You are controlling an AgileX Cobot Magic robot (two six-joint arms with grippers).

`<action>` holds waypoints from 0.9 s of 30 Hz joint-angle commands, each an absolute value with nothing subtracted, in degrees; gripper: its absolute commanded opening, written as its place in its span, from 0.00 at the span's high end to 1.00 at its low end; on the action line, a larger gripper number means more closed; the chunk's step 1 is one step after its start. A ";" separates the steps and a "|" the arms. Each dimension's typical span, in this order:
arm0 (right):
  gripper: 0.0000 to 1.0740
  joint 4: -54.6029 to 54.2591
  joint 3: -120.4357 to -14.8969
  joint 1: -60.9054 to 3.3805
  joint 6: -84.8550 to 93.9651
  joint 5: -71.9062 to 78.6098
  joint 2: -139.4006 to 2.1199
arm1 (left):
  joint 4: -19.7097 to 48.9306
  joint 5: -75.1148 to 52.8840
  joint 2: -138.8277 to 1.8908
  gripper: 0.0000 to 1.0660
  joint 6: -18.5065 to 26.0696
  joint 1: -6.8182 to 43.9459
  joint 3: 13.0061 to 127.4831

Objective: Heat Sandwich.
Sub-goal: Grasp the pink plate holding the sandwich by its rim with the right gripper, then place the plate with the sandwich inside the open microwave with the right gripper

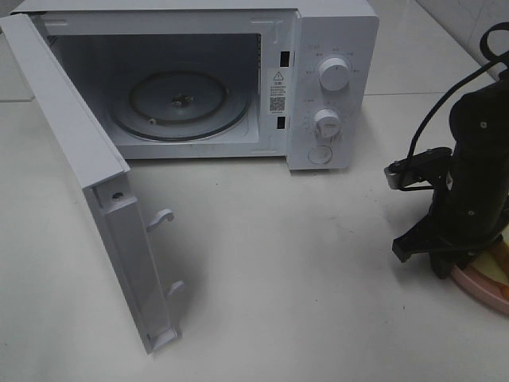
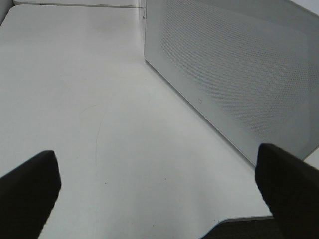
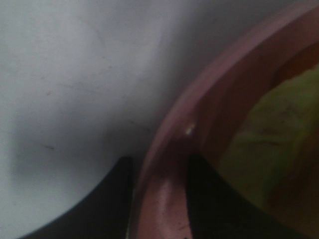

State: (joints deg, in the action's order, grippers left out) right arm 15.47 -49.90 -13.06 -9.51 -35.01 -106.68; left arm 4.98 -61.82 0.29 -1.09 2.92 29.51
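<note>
The sandwich (image 1: pixel 500 259) lies on a round pink plate (image 1: pixel 483 291) at the right edge of the table, mostly hidden behind my right arm. In the right wrist view its pale yellow-green filling (image 3: pixel 271 144) shows inside the plate's rim (image 3: pixel 199 114). My right gripper (image 1: pixel 443 267) (image 3: pixel 159 199) has one finger outside the rim and one inside, closed against it. My left gripper (image 2: pixel 159 199) is open over bare table, with nothing between its dark fingers (image 2: pixel 27 191), and is out of the exterior high view.
A white microwave (image 1: pixel 207 79) stands at the back with its door (image 1: pixel 75 175) swung wide open toward the front left. Its glass turntable (image 1: pixel 179 103) is bare. Its perforated door is close to my left gripper.
</note>
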 commanded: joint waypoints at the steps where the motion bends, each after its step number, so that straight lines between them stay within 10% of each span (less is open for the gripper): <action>1: 1.00 18.62 -49.68 -12.83 -13.81 -35.87 -107.49 | 5.21 -61.48 1.60 0.06 -0.97 2.81 29.51; 27: 1.00 28.07 -49.73 -19.08 -24.29 -44.52 -104.45 | 5.21 -61.48 1.60 0.06 -0.97 2.81 29.51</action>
State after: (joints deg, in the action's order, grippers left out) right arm 27.33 -49.85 -18.85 -23.09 -43.09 -105.48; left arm 4.98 -61.82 0.29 -1.09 2.92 29.51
